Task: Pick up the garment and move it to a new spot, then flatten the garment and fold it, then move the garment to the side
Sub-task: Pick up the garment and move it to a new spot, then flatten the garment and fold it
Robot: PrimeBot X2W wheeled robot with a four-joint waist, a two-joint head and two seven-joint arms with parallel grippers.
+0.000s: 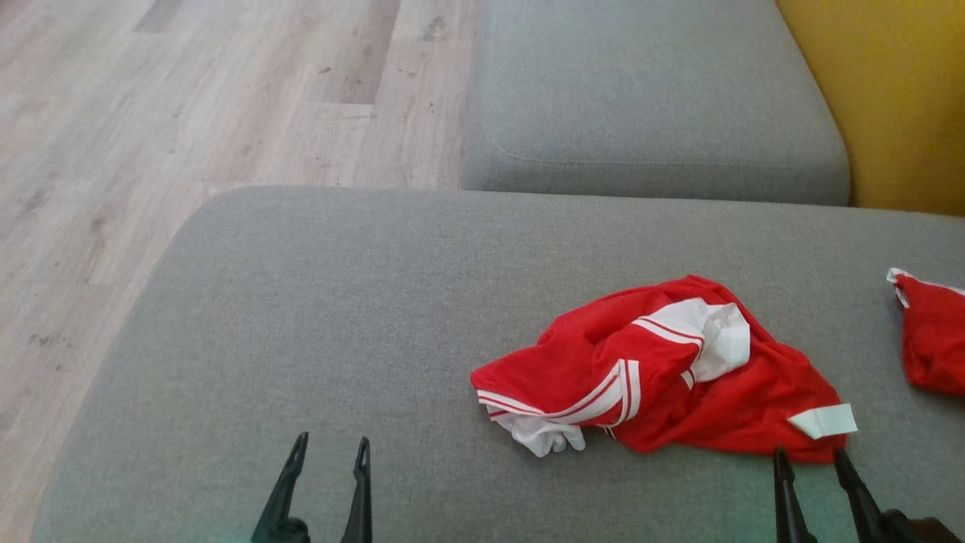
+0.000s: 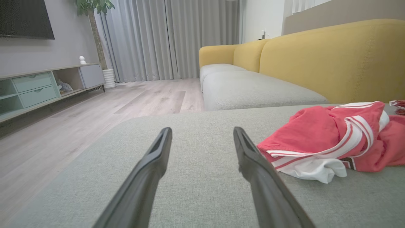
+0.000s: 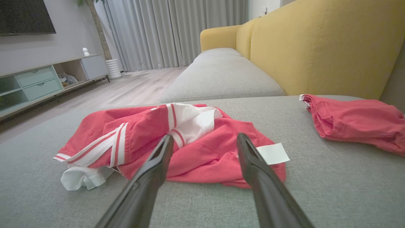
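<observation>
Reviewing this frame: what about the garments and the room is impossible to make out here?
- Crumpled garment: its type and front are hidden by its own folds, all views.
- Second red garment: cut off by the right edge, head view and right wrist view.
- White patch: any print too small, head view.
- Things in the open shelf: small and blurred, left wrist view.

We see the garment (image 1: 663,369): red fabric w/ paired white stripes, crumpled in a low heap, neither flat nor folded. It lies loose on the grey seat cushion (image 1: 301,302), right of centre & toward the near edge. A white inner part (image 1: 724,332) bulges out at the heap's far side. More white fabric (image 1: 543,436) spills from the near-left corner. We also spot a white tag (image 1: 823,420) sticking out at the near-right hem.
</observation>
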